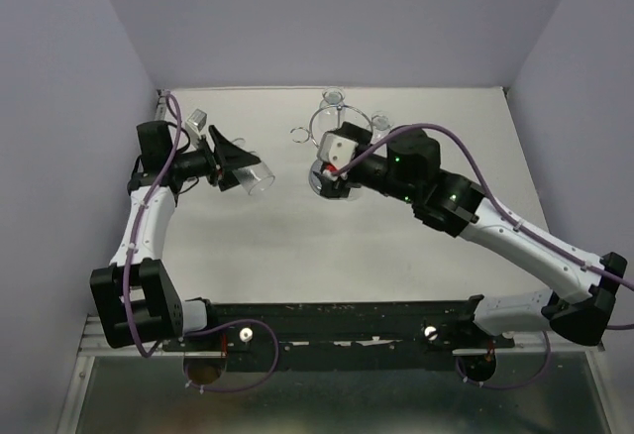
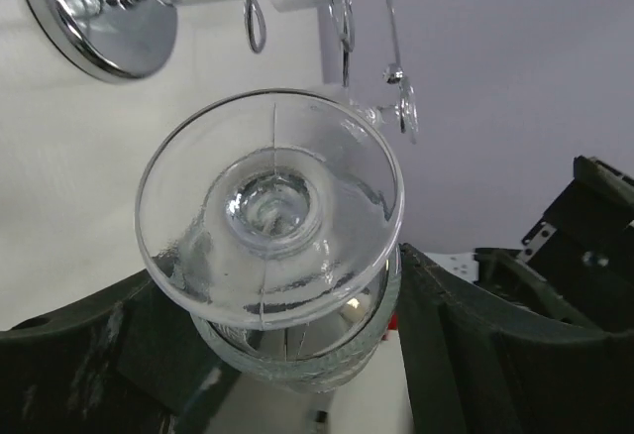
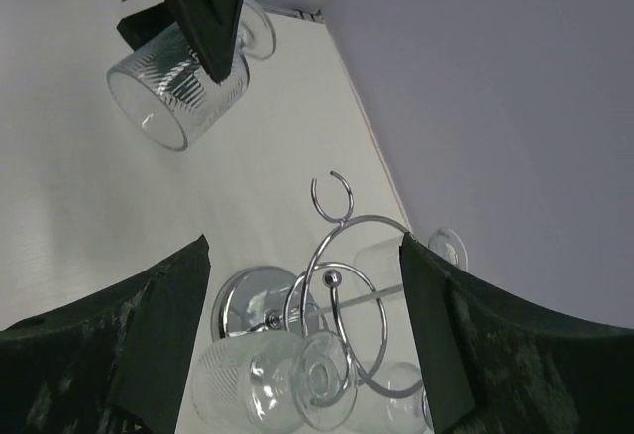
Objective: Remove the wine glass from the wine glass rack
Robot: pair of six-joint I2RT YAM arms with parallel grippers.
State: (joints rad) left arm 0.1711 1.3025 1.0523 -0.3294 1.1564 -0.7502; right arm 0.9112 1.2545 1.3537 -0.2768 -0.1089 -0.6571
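My left gripper (image 1: pixel 236 162) is shut on the bowl of a clear wine glass (image 1: pixel 261 178) and holds it in the air, left of the wine glass rack (image 1: pixel 327 115) and apart from it. In the left wrist view the wine glass (image 2: pixel 269 206) lies between my left gripper's (image 2: pixel 287 355) fingers, foot toward the camera. My right gripper (image 1: pixel 332 171) hovers by the rack's top. In the right wrist view it (image 3: pixel 305 246) is open, with the chrome rack (image 3: pixel 342 256) between the fingers and untouched.
Three more glasses hang on the rack, one of them (image 3: pixel 267 384) nearest my right wrist camera. The rack's disc base (image 2: pixel 99 13) stands on the white table (image 1: pixel 297 246). Lavender walls (image 1: pixel 337 18) close in the back and both sides.
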